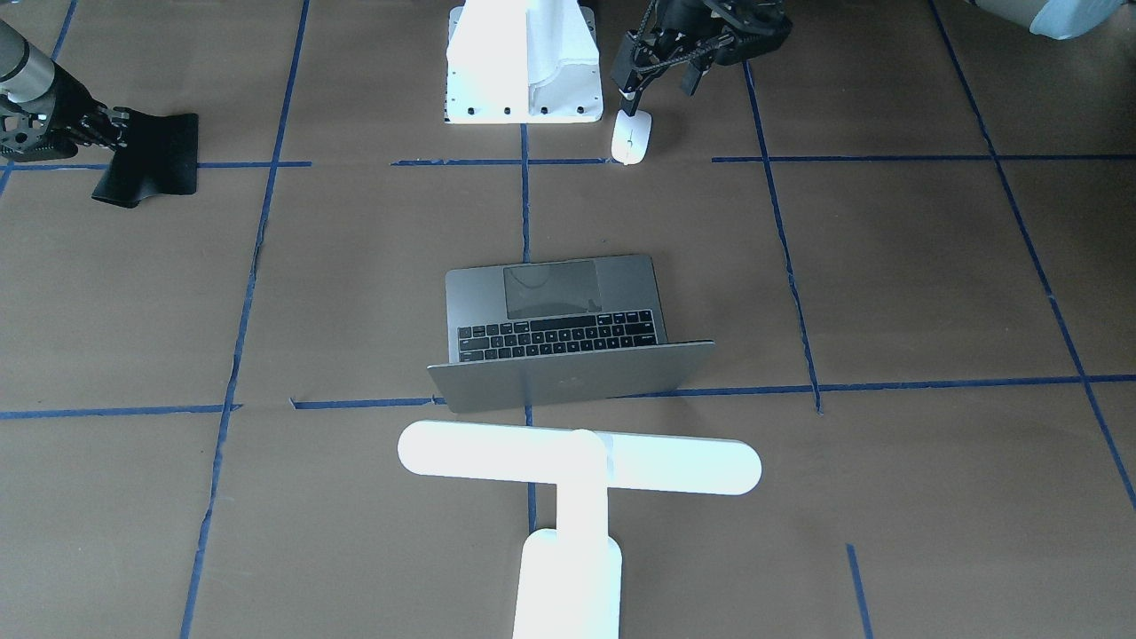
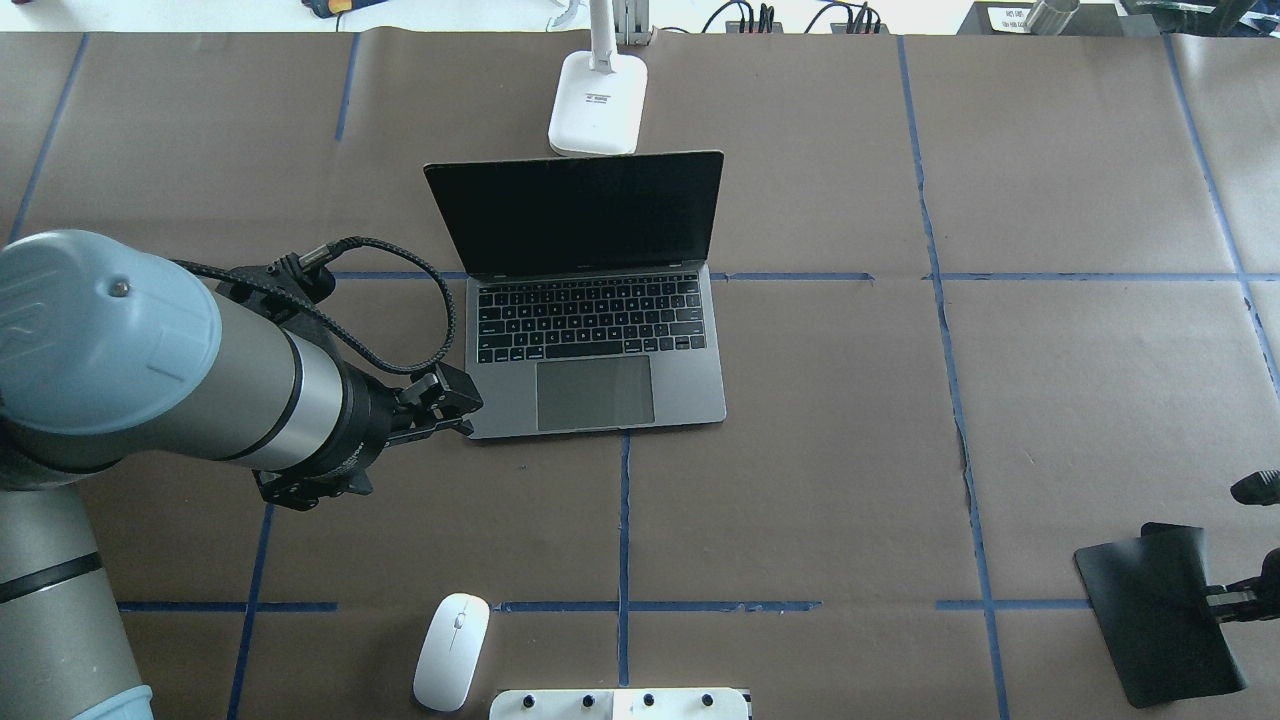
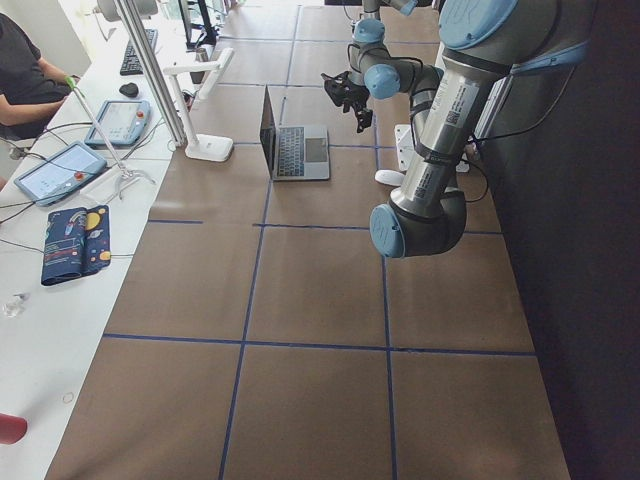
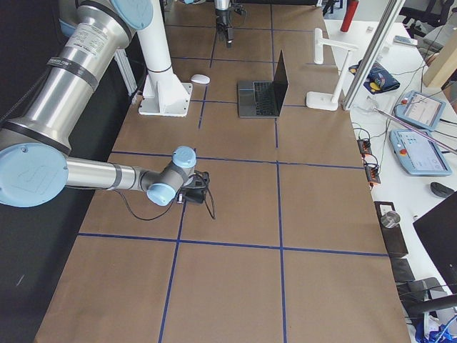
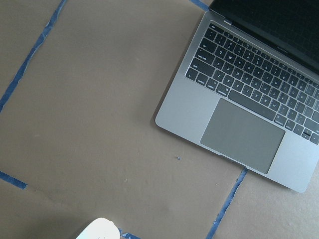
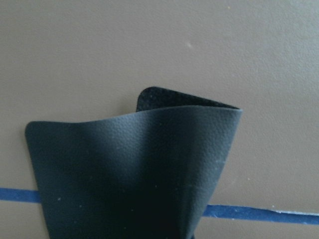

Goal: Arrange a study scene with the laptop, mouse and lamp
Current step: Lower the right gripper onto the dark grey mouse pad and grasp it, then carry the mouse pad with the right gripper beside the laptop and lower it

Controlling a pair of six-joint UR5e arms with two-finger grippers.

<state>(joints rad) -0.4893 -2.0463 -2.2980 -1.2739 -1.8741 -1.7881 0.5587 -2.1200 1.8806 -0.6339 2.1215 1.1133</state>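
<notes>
Left pincer (image 1: 660, 99), jaws apart and empty, hangs near the mouse (image 1: 631, 138); right pincer (image 2: 1222, 597) clamps the black mat (image 2: 1140, 610) at the table's right.

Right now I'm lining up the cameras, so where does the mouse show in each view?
Front-facing: mouse top centre.
Overhead: mouse bottom edge, left of centre.
Exterior left: mouse upper middle, right of the laptop.
Exterior right: mouse upper left.
Left wrist: mouse sliver at bottom edge.
Right wrist: not in it.
Landmark: laptop, in all but the right wrist view.
</notes>
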